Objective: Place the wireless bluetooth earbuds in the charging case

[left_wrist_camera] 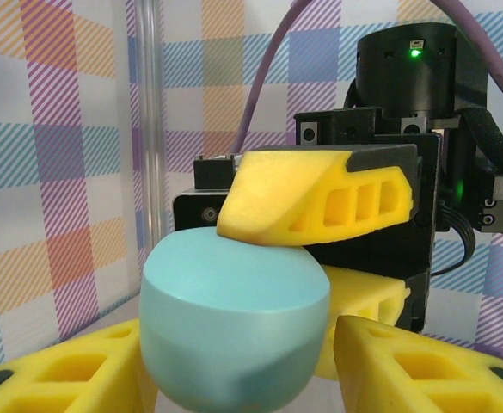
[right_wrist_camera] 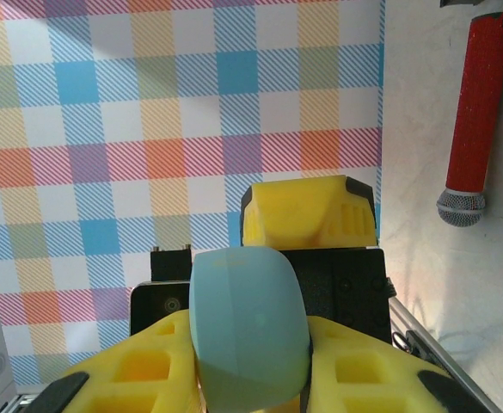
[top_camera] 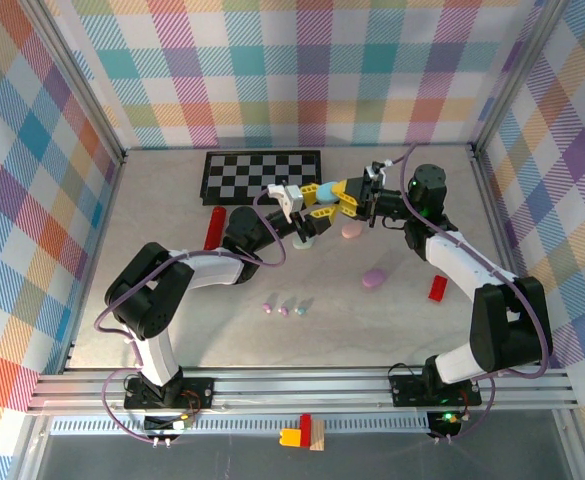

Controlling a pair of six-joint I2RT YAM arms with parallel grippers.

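While both arms meet over the far middle of the table (top_camera: 172, 220), the blue charging case (left_wrist_camera: 234, 318) sits between them, near the checkerboard mat (top_camera: 262, 175) and apparently held clear of the surface. The right gripper (top_camera: 349, 197) has it pinched, jaws drawn close with the shell filling the gap between them. The left gripper (top_camera: 316, 201) faces it from the opposite side, its fingers (left_wrist_camera: 62, 370) standing part open on either flank of the shell. Whether they actually press on it I cannot tell (a sliver of gap seems to show on one side in the left wrist view).

The wireless bluetooth earbuds (top_camera: 284, 311) are well apart from all this. They are three tiny pastel beads in a short row on the bare table, nearer the arm bases, with nothing touching them.

By its looks, the case is a hard, smooth, rounded pebble: light and stiff, but apt to twist or slip if squeezed off-centre. A hold across its broad middle, leaving the opening side free, seems safest.

The earbuds look lighter and slicker, ready to roll or flick away. Each is probably best taken from above, fingertips straddling its short width, with a gentle close.

A pink case (top_camera: 352, 230) and a lilac case (top_camera: 374, 278) lie on the table nearby.
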